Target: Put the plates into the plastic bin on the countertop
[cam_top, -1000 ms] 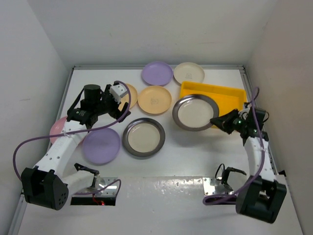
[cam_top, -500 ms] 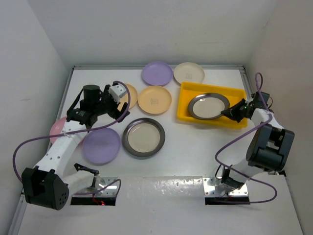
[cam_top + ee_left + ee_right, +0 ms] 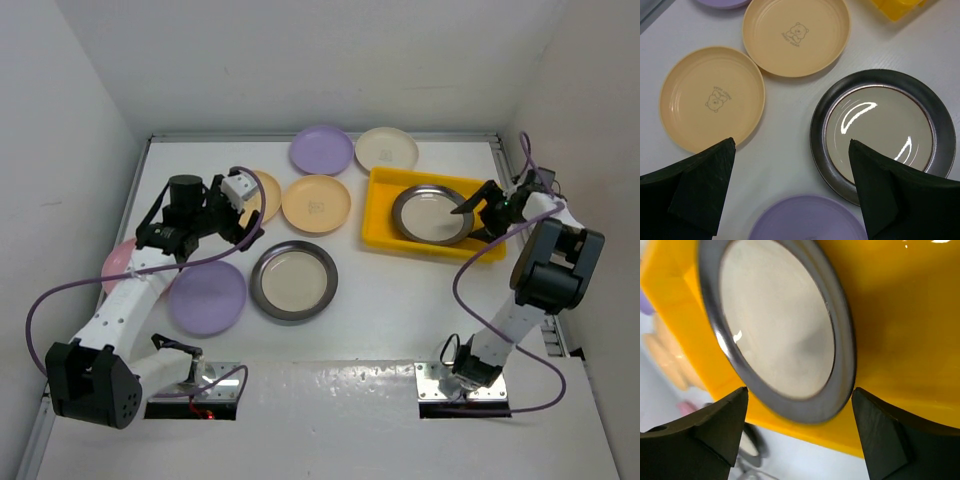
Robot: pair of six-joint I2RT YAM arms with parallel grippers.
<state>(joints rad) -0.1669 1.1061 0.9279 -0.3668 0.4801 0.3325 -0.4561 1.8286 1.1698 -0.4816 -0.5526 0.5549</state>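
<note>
A dark-rimmed plate (image 3: 432, 213) with a cream centre lies in the yellow plastic bin (image 3: 383, 232) at the right of the countertop (image 3: 400, 320). My right gripper (image 3: 478, 213) stands open at its right rim; in the right wrist view the fingers of the gripper (image 3: 800, 390) flank the plate (image 3: 777, 320) without gripping it. My left gripper (image 3: 240, 207) hangs open and empty over the countertop. In the left wrist view this gripper (image 3: 791, 145) sits between a pale orange plate (image 3: 712, 104), a second dark-rimmed plate (image 3: 880, 127) and a lilac plate (image 3: 807, 220).
Loose on the countertop are a lilac plate (image 3: 322, 149), a cream plate (image 3: 386, 148), two pale orange plates (image 3: 316, 203), a pink plate (image 3: 118, 265) under the left arm and a lilac plate (image 3: 207, 296). White walls close in on three sides.
My right gripper carried the dark-rimmed plate from left of the bin into it, then opened and let it go. The left arm has stayed put.
</note>
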